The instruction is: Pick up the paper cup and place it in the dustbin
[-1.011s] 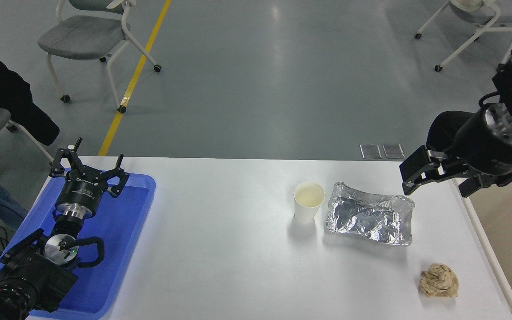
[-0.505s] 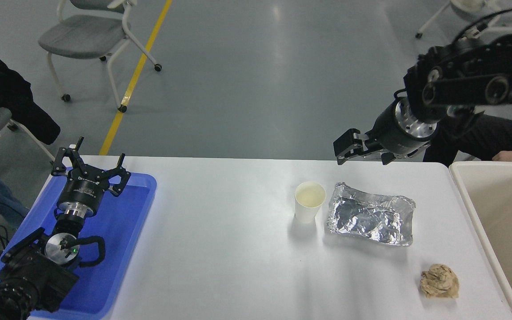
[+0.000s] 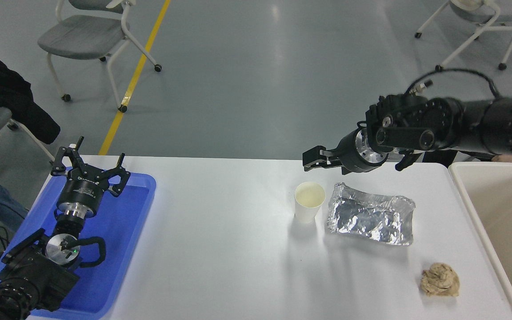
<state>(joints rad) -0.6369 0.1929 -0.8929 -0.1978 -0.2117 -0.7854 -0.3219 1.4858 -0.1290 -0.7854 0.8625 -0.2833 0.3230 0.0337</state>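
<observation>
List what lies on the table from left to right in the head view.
Blue tray, under the parked left claw → paper cup → foil → brown paper ball → dustbin at the right edge.

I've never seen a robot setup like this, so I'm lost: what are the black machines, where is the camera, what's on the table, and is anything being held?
The camera sits high on the robot, looking down over a white table. The black machines are its two arms. The left gripper is parked, open, over a blue tray. The right gripper reaches in from the right, above and beyond the paper cup, holding nothing. Beside the upright cup lies crumpled foil, with a brown paper ball nearer the camera. The dustbin stands at the right edge.
</observation>
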